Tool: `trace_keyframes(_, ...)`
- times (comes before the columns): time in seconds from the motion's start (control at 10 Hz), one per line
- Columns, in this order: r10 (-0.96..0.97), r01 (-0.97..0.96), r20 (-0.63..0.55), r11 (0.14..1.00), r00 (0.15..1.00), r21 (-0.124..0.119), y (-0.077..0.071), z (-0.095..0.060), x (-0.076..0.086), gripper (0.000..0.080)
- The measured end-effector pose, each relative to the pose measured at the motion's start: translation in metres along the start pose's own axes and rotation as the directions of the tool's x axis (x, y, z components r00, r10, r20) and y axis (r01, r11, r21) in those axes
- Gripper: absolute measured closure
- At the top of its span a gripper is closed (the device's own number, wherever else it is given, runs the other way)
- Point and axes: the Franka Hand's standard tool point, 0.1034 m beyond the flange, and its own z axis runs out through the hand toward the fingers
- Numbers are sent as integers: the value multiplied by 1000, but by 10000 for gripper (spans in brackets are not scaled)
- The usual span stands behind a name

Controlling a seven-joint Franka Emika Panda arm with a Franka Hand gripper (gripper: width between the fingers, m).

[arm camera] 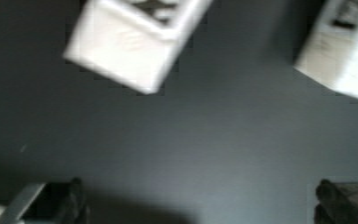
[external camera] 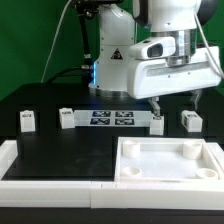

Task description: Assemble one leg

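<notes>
The black bench is carrying every part, and the Panda arm is reaching in from the upper right of the exterior view. In the lower right of that frame the large white panel is lying flat with its corner holes facing up, probably so that legs can be set in from above. The marker board is lying across the middle of the frame.

The gripper is hovering low at the right of the frame, spread wide and holding nothing. In the wrist view its fingertips are showing far apart with bare bench between them.

The four legs are lying in one row, spaced apart, likely so each can be grasped singly. The far-left leg and inner-left leg are sitting well away from the arm. The inner-right leg and far-right leg are lying just below the gripper. It seems to be lining up on one of these, though which I cannot tell.
</notes>
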Motion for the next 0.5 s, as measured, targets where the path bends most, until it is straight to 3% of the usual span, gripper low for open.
trace_keyframes(0.2, 137, -137, 5, 990, 991, 11, -22, 1, -1, 150)
trace_keyframes(0.5, 145, -146, 50, 989, 988, 9, -25, 3, -4, 150)
